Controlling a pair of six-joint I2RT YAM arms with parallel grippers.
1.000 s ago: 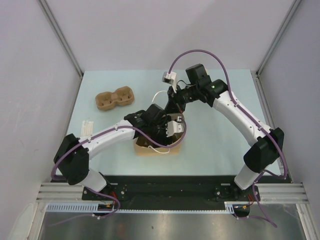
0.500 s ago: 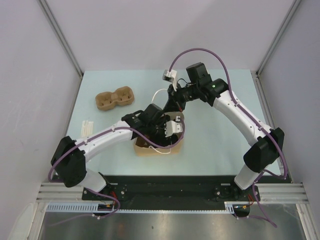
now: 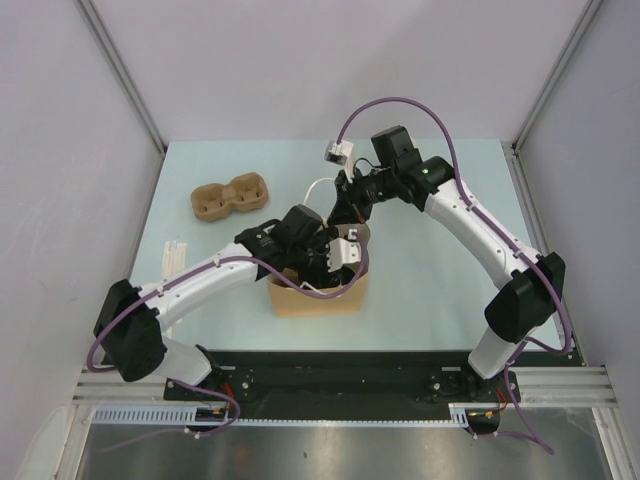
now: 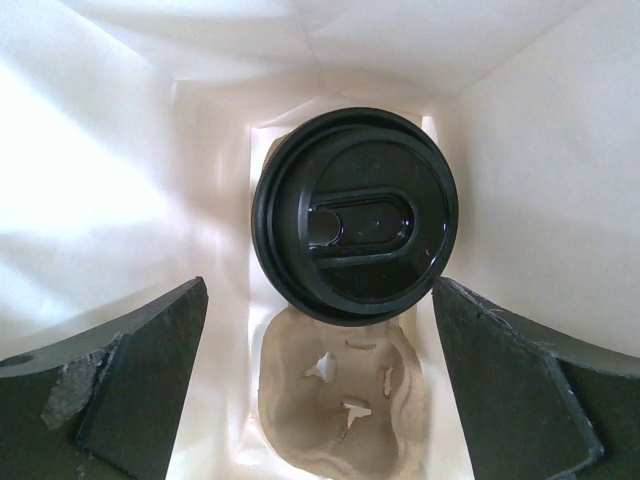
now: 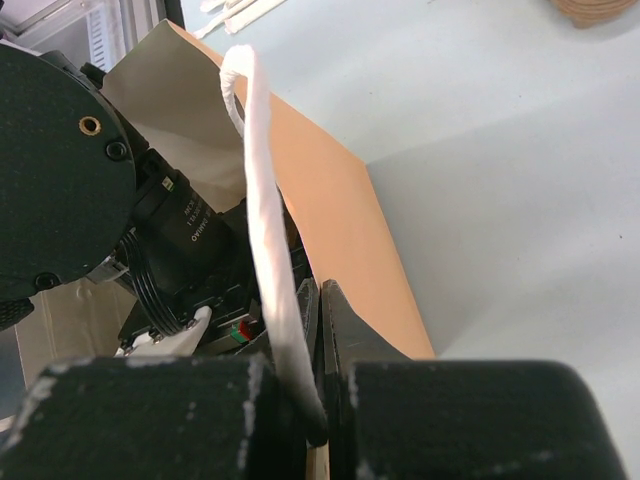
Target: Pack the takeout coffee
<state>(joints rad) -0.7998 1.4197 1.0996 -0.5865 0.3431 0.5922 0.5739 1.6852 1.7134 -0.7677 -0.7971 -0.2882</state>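
The left fingers (image 4: 130,390) gape wide, holding nothing, inside the paper bag (image 4: 100,150); the takeout coffee (image 4: 355,215) stands at centre frame between them, on a pulp carrier (image 4: 345,410); the right fingers (image 5: 345,330) pinch the bag's white handle (image 5: 262,200) tight.

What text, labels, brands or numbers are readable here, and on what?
None legible.
White print on the black lens barrel: too blurred to read.
Lid of the takeout coffee: raised shapes only, no letters.
Small white items at the table's left side: too small to read.
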